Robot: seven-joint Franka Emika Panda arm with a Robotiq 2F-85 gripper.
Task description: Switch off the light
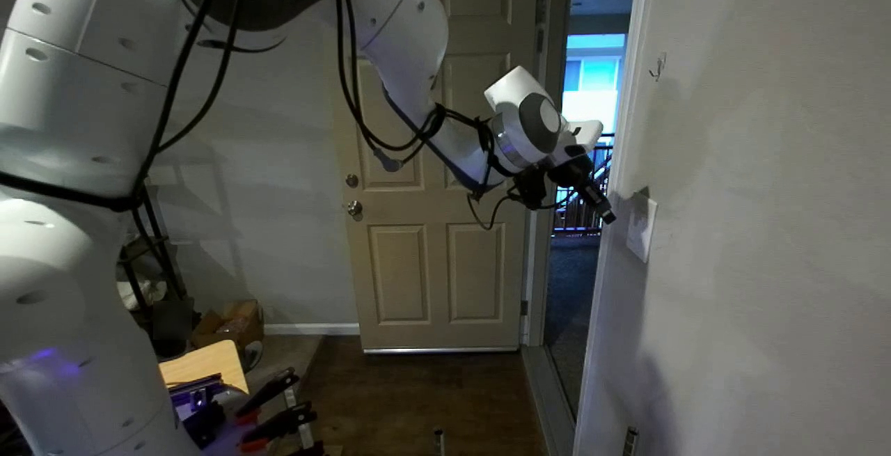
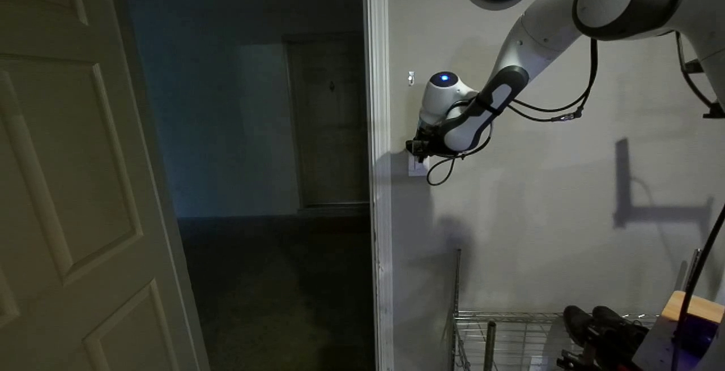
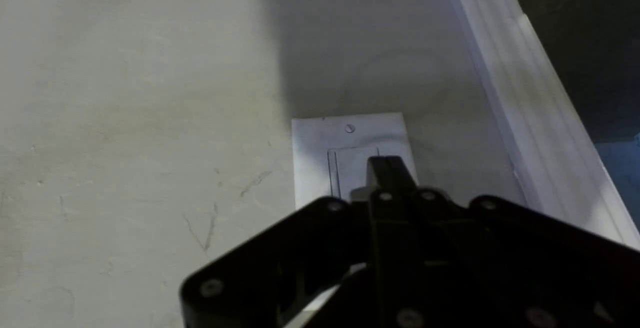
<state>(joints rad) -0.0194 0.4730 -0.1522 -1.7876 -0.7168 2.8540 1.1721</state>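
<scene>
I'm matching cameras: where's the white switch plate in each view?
In an exterior view: switch plate, right side.
In an exterior view: switch plate, just right of centre.
Wrist view: switch plate central, partly behind gripper.
Shared landmark: door trim, left of it in both exterior views, right in the wrist view.

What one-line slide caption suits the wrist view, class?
Closed Robotiq gripper partly hiding a white rocker-switch plate beside door trim.

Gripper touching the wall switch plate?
Apart. In an exterior view the gripper ends just short of the switch plate, a narrow gap visible between them. The wrist view only overlaps them, so it doesn't settle it.
</scene>
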